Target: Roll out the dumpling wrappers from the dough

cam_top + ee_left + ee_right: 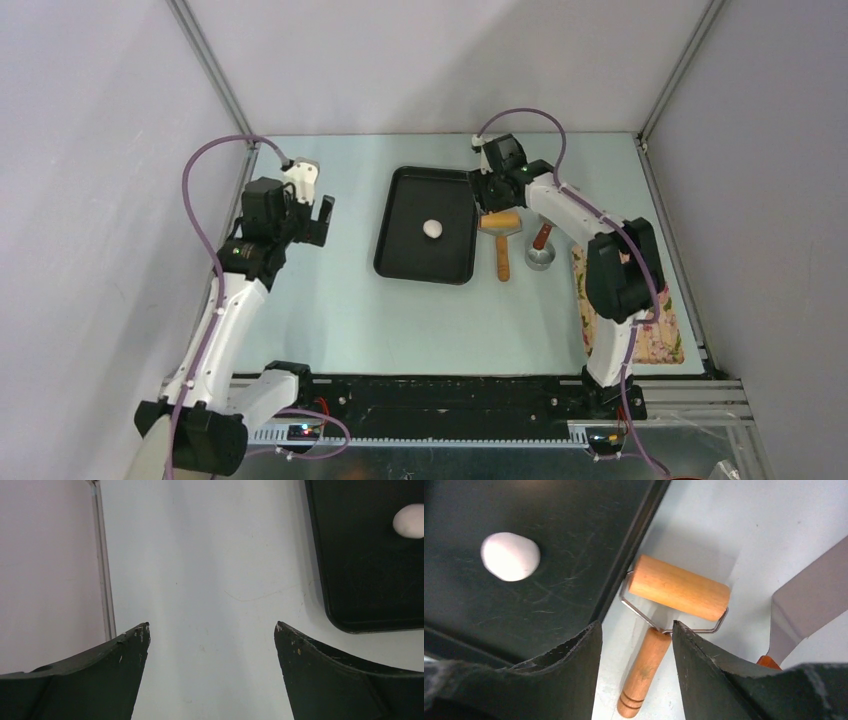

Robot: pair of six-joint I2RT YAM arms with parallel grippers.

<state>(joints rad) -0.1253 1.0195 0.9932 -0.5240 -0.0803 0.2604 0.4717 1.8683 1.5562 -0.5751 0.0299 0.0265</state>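
Two arm bases are bolted at the near edge of the table (330, 320); what is found beyond them?

A flowered cloth (665, 335) is laid nearest, at the right edge. Past it a steel cup (540, 258) is stood, with a red-brown handle leaned out of it. Just beside the cup a wooden roller (679, 594) is laid flat, its handle pointed toward the bases.

And where is the dough placed?

The dough (432, 229) is seen as a small white lump near the middle of a black tray (400, 255), which is set just left of the roller. It is touched by neither gripper.

How are the jaws held?

The left gripper (212, 625) is spread wide above bare table, well left of the tray, with nothing between its fingers. The right gripper (636, 625) is held well above the table near the roller's far end, jaws partly apart. A strip of table is seen between one finger and the wood, so the handle is not clamped.
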